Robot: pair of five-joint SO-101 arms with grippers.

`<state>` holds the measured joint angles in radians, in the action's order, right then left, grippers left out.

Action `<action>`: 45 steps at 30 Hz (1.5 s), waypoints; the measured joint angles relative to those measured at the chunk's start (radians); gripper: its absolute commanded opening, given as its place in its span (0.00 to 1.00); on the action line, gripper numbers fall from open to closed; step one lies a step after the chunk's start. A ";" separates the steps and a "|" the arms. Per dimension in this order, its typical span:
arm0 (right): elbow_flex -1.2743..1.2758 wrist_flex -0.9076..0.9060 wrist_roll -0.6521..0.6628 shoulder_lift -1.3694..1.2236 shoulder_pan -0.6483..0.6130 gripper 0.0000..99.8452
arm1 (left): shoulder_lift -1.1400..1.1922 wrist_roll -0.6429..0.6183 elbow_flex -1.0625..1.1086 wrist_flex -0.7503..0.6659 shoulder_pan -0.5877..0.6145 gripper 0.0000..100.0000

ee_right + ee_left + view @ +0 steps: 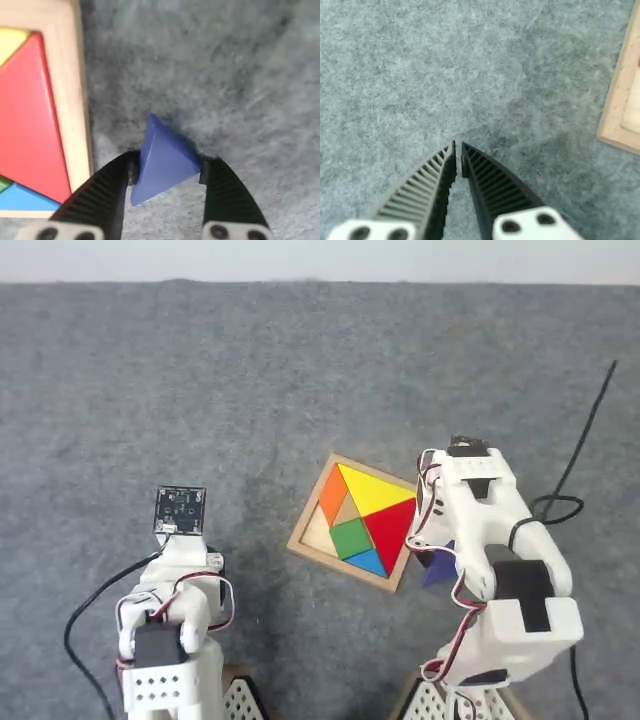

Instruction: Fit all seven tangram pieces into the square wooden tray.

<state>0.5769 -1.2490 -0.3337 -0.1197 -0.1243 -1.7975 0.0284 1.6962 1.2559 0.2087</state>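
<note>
The square wooden tray lies tilted at mid-table, holding orange, yellow, red, green and light blue pieces. Bare wood shows at its left corner and in a small central triangle. My right gripper is shut on a dark blue triangle, just above the carpet beside the tray's rim. From above, that triangle peeks out under the right arm. My left gripper is shut and holds nothing, over the carpet, with the tray's edge well off to one side.
Grey carpet covers the whole table. The left arm sits near the front left, the right arm at the front right, right beside the tray. A black cable trails behind the right arm.
</note>
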 measured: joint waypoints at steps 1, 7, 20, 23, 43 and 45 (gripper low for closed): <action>0.000 0.002 0.002 0.020 0.000 0.10 | 0.000 0.000 0.000 0.000 0.000 0.02; 0.057 0.023 0.018 0.233 -0.031 0.10 | 0.000 0.002 0.000 0.000 0.000 0.02; -0.057 -0.015 0.129 0.339 -0.252 0.10 | 0.000 0.002 0.000 0.000 0.000 0.02; -0.166 -0.044 0.163 0.247 -0.315 0.10 | 0.000 0.002 0.000 0.000 0.000 0.02; -0.569 -0.117 0.219 -0.213 -0.532 0.10 | 0.000 0.002 0.000 0.000 0.000 0.02; -0.569 -0.117 0.265 -0.213 -0.531 0.10 | 0.000 0.002 0.000 0.000 0.000 0.02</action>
<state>0.0077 -1.3656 -0.0683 -0.3330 -0.6552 -1.7975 0.0299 1.6962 1.2559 0.2087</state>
